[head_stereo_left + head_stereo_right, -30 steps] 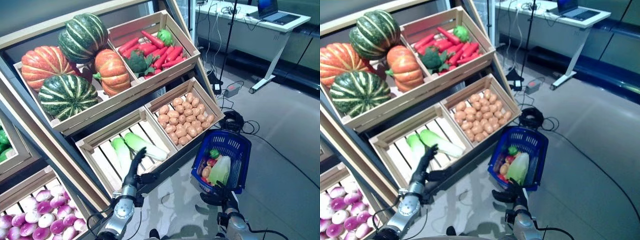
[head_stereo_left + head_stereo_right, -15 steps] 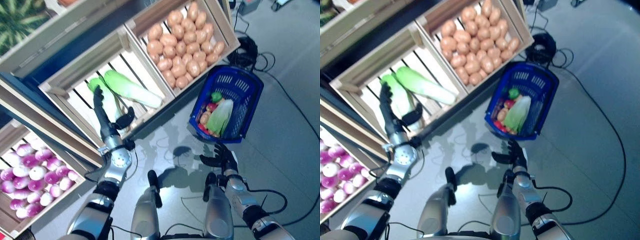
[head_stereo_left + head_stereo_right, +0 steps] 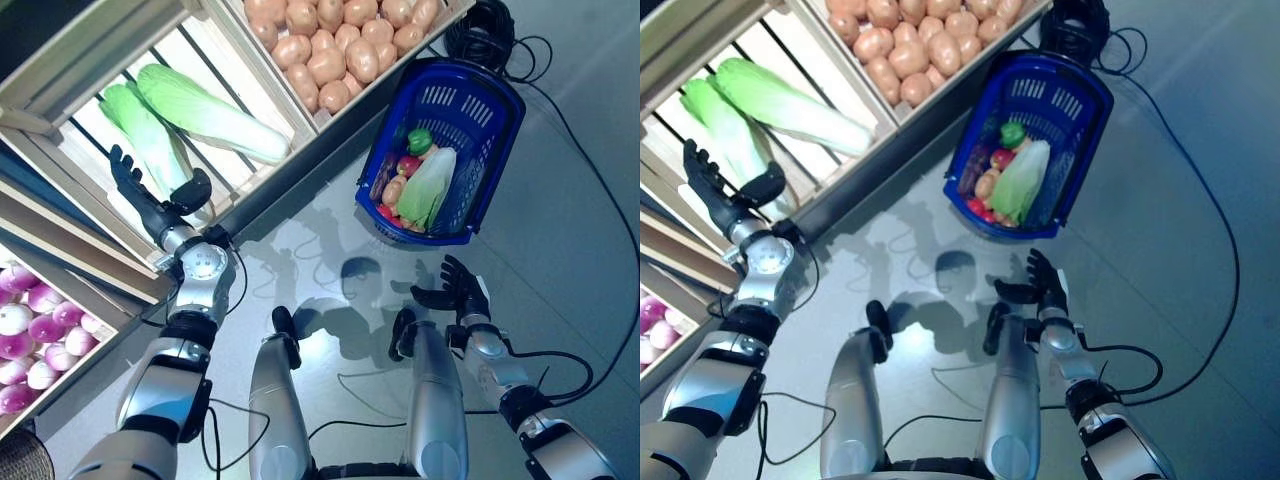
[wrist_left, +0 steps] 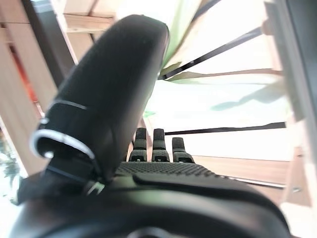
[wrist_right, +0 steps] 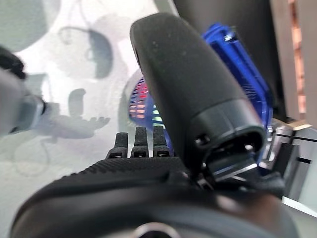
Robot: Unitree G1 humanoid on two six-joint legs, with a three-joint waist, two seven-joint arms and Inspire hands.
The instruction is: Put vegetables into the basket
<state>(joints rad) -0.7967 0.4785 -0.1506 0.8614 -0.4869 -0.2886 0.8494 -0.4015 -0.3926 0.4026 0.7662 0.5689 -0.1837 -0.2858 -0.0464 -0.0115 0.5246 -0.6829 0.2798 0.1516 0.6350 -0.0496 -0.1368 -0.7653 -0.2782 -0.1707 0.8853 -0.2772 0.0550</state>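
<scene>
Left hand is spread wide, empty, right at the front of the slatted wooden crate beside two long pale-green cabbages. Right hand hangs loose and empty over the floor near the blue plastic basket, which already holds some veg.

Grey floor carries blue basket; slatted wooden crate holds two cabbages.

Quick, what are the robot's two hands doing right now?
Left hand: open, empty, by the cabbages in the crate.
Right hand: open, empty, near the basket.
</scene>
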